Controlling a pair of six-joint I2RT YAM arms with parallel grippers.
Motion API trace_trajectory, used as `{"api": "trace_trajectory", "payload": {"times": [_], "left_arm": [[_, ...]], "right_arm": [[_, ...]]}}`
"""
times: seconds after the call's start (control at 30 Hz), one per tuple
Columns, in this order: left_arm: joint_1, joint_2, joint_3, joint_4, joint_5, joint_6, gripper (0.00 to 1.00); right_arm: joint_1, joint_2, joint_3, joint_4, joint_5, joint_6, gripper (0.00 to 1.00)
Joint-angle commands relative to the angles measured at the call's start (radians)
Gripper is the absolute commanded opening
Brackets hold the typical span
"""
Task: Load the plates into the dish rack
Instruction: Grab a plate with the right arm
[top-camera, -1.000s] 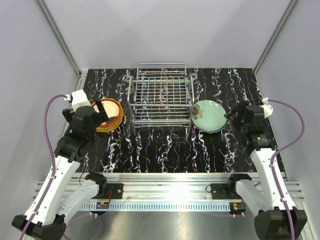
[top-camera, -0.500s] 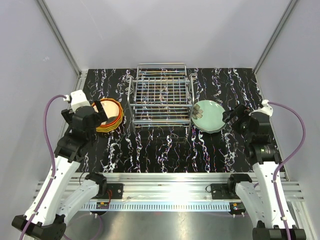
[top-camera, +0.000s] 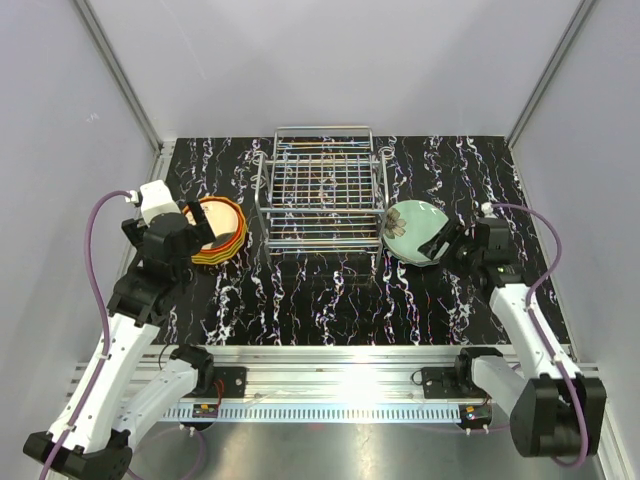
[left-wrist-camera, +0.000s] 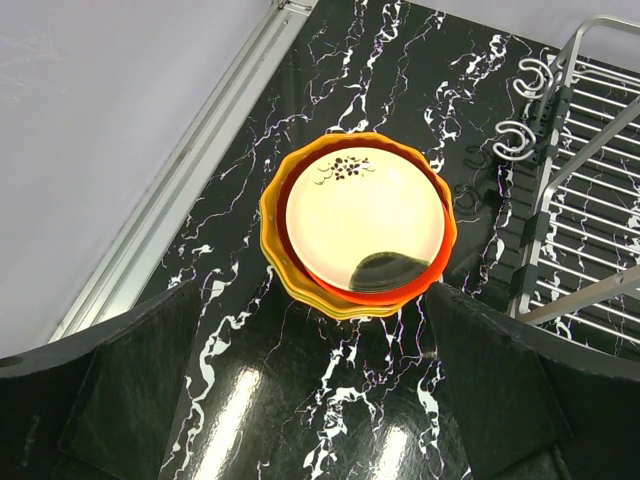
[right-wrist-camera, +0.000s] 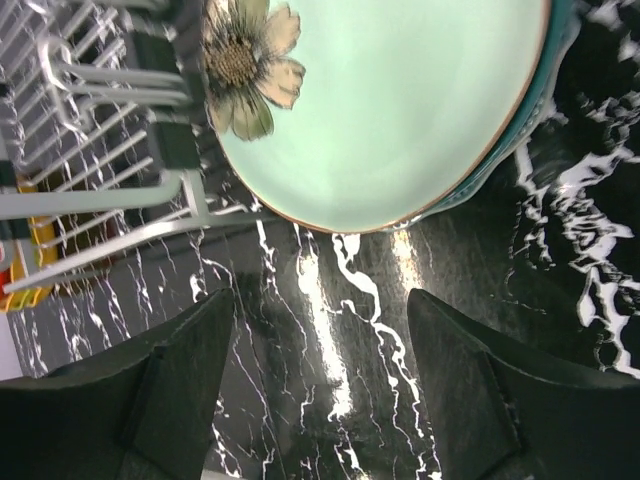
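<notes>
From above, the chrome wire dish rack (top-camera: 322, 195) stands at the back middle of the black marbled table (top-camera: 330, 300), with bare tabletop in front of it. A stack of plates (top-camera: 218, 232) lies just left of the rack and a mint green plate (top-camera: 420, 230) just right. The left gripper (top-camera: 197, 232) hangs over the stack's near-left rim. The right gripper (top-camera: 442, 244) sits low at the green plate's near-right edge (the jaw gaps are too small to judge here).

In the left wrist view, a cream plate (left-wrist-camera: 365, 215) with a small dark sprig tops red-orange, orange and yellow rims. The left gripper stands wide open and empty, its fingers (left-wrist-camera: 130, 390) short of the stack. An aluminium rail (left-wrist-camera: 190, 190) runs close on the left. The rack's corner on the right is cut off by the frame.

The right wrist view shows the green plate's painted flower (right-wrist-camera: 245, 60) and a teal plate (right-wrist-camera: 538, 100) beneath. The right gripper is open and holds nothing, with the plate rim just ahead. Whether the rack's rail touches the plate is unclear.
</notes>
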Motion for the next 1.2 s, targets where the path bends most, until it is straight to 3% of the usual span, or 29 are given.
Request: {"api": "trace_trajectory", "payload": {"times": [0.0, 0.23, 0.4, 0.53, 1.17], "left_arm": [[-0.005, -0.01, 0.008, 0.051, -0.002, -0.01, 0.99], [-0.003, -0.01, 0.008, 0.051, 0.021, -0.01, 0.99], [-0.005, -0.008, 0.01, 0.052, 0.038, -0.012, 0.99], [-0.003, -0.007, 0.011, 0.052, 0.046, -0.012, 0.99], [-0.003, -0.002, 0.013, 0.051, 0.058, -0.009, 0.99]], "right_arm": [[0.012, 0.057, -0.015, 0.131, -0.132, -0.018, 0.77], [0.154, 0.153, 0.046, 0.14, 0.057, -0.081, 0.76], [0.2, 0.307, 0.104, 0.136, 0.153, -0.133, 0.75], [0.243, 0.339, 0.137, 0.136, 0.219, -0.184, 0.74], [0.348, 0.525, 0.206, 0.187, 0.309, -0.247, 0.7]]}}
